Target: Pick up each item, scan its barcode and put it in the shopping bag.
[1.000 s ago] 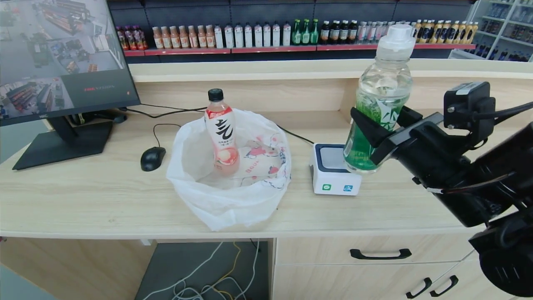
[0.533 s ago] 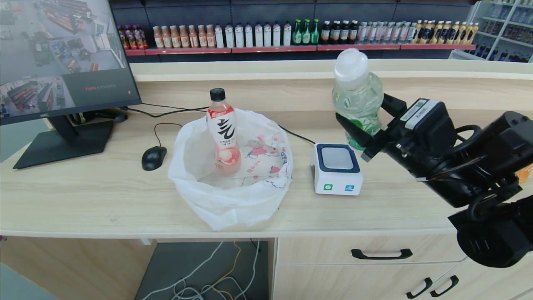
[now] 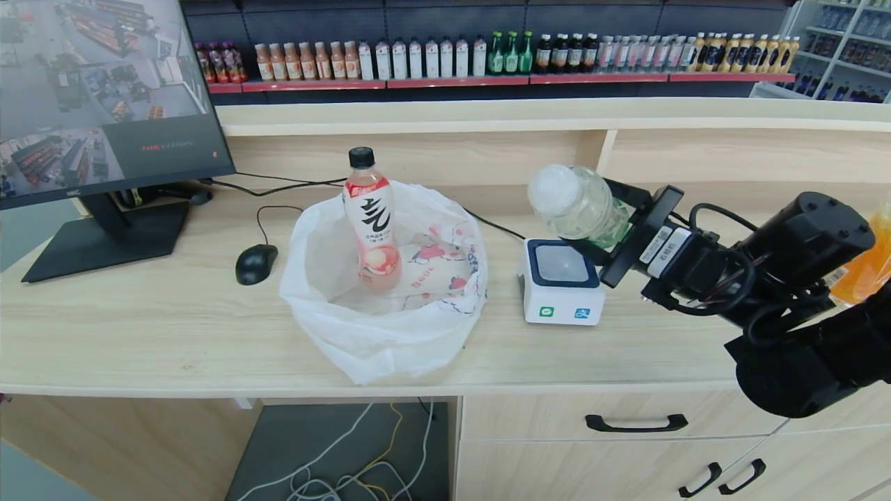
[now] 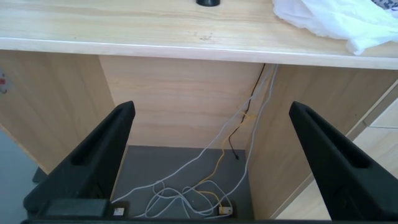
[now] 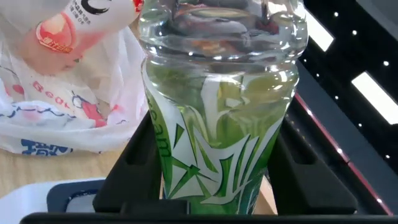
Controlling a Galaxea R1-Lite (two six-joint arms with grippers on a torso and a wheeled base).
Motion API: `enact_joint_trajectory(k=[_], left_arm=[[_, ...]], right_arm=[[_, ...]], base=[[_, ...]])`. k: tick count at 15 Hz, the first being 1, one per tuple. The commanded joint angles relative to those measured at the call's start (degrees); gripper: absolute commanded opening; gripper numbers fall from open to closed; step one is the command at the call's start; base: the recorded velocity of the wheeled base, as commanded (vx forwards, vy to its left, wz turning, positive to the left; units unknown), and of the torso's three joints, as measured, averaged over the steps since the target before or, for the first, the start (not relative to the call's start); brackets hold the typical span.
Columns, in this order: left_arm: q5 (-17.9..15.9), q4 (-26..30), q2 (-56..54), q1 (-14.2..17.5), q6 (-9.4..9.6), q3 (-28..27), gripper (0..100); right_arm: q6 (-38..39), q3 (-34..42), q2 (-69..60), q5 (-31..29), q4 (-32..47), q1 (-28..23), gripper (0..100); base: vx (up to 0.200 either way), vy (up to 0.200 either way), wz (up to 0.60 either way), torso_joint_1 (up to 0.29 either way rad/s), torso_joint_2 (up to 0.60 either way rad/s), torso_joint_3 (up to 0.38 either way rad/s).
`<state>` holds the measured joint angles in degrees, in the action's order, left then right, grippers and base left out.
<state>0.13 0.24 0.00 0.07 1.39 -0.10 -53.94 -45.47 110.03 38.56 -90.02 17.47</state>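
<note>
Your right fingers (image 5: 317, 180) pinch a clear green-labelled plastic bottle (image 3: 583, 207) tipped over the 3 o'clock white scanner (image 3: 560, 278); so tilted, it may slide free.

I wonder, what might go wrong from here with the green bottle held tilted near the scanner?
1. The green bottle is held steeply tilted in the right tool; it might slip, or its barcode, which I cannot see, may miss the scanner.
2. The pink bottle stands upright in the soft shopping bag; lowering the green one in could topple it.
</note>
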Motion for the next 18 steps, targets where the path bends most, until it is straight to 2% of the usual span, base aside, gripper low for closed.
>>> enact_joint_trajectory(k=[1, 6, 14, 18], left_arm=[[0.04, 0.02, 0.0, 0.01, 0.02, 0.01, 100], [0.04, 0.02, 0.0, 0.01, 0.02, 0.01, 100], [0.04, 0.02, 0.0, 0.01, 0.02, 0.01, 100], [0.04, 0.02, 0.0, 0.01, 0.02, 0.01, 100]], right_arm=[[-0.81, -0.5, 2.47, 1.78, 0.02, -0.77, 0], [-3.27, 0.03, 2.29, 3.54, 0.02, -1.74, 0], [-3.62, 0.91, 0.97, 8.46, 0.02, -1.82, 0], [-3.62, 1.17, 1.24, 8.9, 0.02, -1.74, 0]], base=[[0.0, 0.0, 0.0, 0.0, 0.0, 0.0], [0.0, 0.0, 0.0, 0.0, 0.0, 0.0], [0.0, 0.0, 0.0, 0.0, 0.0, 0.0], [0.0, 0.0, 0.0, 0.0, 0.0, 0.0]])
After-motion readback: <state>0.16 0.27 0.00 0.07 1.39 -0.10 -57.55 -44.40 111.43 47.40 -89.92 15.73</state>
